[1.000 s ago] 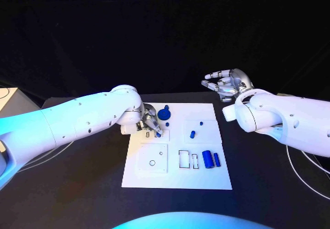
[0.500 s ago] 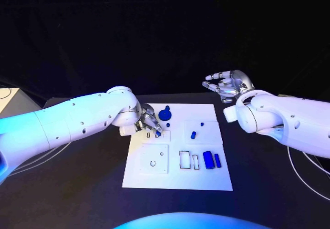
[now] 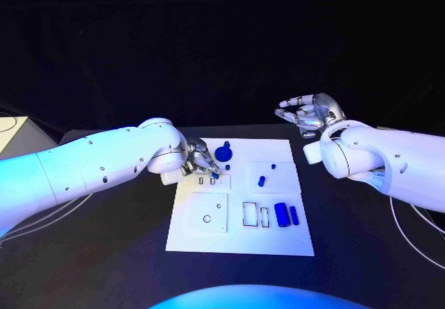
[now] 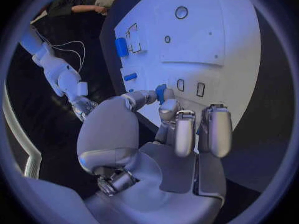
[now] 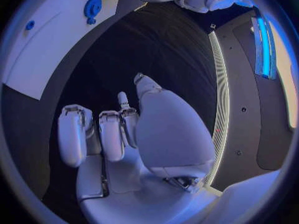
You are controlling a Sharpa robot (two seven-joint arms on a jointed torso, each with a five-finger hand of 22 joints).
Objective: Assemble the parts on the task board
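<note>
The white task board (image 3: 241,239) lies mid-table. My left hand (image 3: 199,160) hovers over its far left part and pinches a small blue part (image 3: 215,172) just beyond two small slots (image 3: 207,181). In the left wrist view the blue part (image 4: 161,91) sits between thumb and fingertip (image 4: 168,108), close to the slots (image 4: 190,86). A blue gear (image 3: 222,153) stands at the board's far edge. Two blue cylinders (image 3: 285,214) lie at the near right, and a short blue peg (image 3: 262,180) lies mid-board. My right hand (image 3: 310,113) is raised beyond the board's far right corner, fingers curled and empty.
A rectangular recess (image 3: 249,214) and a round hole (image 3: 206,219) mark the board's near half. The right wrist view shows the board's edge (image 5: 44,59) with the gear (image 5: 92,7) on it. A pale box (image 3: 11,136) stands at the table's far left.
My left hand has drawn the small blue part slightly up and away from the two slots. The right hand has stayed where it was.
</note>
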